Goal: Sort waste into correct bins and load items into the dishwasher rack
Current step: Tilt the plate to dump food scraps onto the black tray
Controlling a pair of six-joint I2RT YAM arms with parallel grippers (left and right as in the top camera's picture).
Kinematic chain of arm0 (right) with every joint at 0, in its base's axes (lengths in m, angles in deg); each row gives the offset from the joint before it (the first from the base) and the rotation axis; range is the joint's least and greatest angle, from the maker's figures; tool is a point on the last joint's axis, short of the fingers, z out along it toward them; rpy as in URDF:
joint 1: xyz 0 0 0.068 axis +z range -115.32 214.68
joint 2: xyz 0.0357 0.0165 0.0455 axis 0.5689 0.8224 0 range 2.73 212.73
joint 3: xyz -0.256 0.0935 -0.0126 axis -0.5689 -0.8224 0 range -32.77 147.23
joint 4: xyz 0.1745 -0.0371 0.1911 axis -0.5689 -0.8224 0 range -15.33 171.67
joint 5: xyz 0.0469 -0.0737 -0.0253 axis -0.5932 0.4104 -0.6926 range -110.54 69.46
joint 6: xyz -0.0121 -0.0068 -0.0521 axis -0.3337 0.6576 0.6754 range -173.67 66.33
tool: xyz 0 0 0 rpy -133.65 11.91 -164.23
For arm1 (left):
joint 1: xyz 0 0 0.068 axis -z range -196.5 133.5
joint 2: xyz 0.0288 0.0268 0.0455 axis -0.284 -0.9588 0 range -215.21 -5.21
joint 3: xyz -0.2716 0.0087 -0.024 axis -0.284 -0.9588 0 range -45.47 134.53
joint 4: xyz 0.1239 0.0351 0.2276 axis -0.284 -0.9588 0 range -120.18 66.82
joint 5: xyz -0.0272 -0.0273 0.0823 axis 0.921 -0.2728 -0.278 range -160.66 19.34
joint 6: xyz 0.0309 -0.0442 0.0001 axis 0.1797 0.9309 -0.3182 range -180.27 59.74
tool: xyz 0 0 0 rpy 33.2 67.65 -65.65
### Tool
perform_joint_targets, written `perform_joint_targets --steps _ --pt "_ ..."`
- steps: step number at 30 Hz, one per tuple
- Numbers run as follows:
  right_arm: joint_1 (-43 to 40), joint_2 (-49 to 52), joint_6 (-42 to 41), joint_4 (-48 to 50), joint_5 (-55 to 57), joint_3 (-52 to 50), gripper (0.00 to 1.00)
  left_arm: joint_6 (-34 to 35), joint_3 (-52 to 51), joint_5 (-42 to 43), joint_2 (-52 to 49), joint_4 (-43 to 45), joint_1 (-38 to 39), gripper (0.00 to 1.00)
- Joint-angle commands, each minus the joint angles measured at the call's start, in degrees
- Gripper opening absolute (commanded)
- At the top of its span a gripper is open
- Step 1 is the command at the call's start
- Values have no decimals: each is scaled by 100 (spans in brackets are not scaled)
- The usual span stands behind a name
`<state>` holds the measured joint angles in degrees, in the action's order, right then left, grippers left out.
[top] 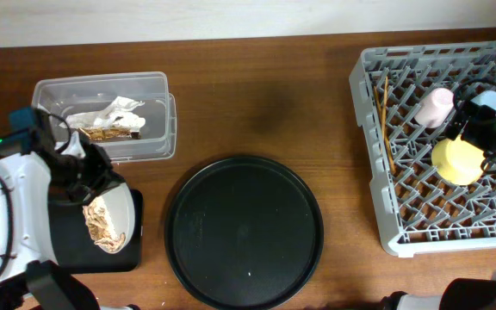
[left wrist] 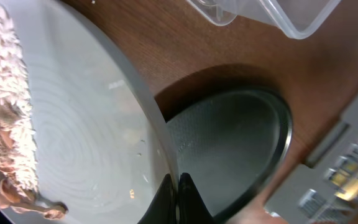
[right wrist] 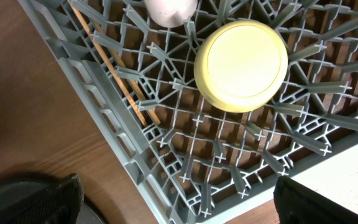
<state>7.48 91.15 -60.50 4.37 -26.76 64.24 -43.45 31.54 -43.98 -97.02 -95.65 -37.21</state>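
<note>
My left gripper [top: 91, 188] is shut on the rim of the grey round plate [top: 119, 207] and holds it tilted over the shallow black tray [top: 65, 234]. Beige and brown food scraps with rice [top: 102, 226] cling to the plate. In the left wrist view the fingers [left wrist: 179, 190] pinch the plate's edge [left wrist: 86, 130], with the scraps [left wrist: 5, 106] at the left. The clear tub [top: 158, 142] holds the crumpled wrapper [top: 110, 116]. My right gripper [right wrist: 185, 199] is open and empty above the dishwasher rack [top: 377, 207], which holds the upside-down yellow bowl [right wrist: 241, 65], pink cup [top: 435, 107], blue cup [top: 489, 101] and chopsticks [top: 384, 120].
The large round black tray [top: 244, 231] lies between the bins and the rack; it also shows in the left wrist view [left wrist: 235, 149]. The rack's wall [right wrist: 104, 106] stands next to bare wooden table.
</note>
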Motion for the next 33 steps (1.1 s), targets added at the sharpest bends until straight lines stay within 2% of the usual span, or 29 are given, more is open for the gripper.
perform_joint_targets --steps 1,12,18,22,26,28,33 --pt "-20 4 42 15 50 28 98 -566 -184 697 76 -33 -442 1" --pt "-20 4 42 15 50 28 99 -1633 -221 2164 76 -363 -1539 1" --pt "-20 4 42 15 50 28 99 -1676 -221 2317 76 -542 -1816 1" --pt "-20 4 42 15 50 28 99 -2155 -221 2992 76 -809 -2114 1" --pt "-20 4 42 15 50 28 99 -2214 -225 3198 76 -1021 -2435 1" --pt "-20 4 42 15 50 28 99 -2514 -225 3574 76 -1145 -2601 1" --pt "-20 4 42 15 50 28 99 -2708 -225 3694 76 -1209 -3091 1"
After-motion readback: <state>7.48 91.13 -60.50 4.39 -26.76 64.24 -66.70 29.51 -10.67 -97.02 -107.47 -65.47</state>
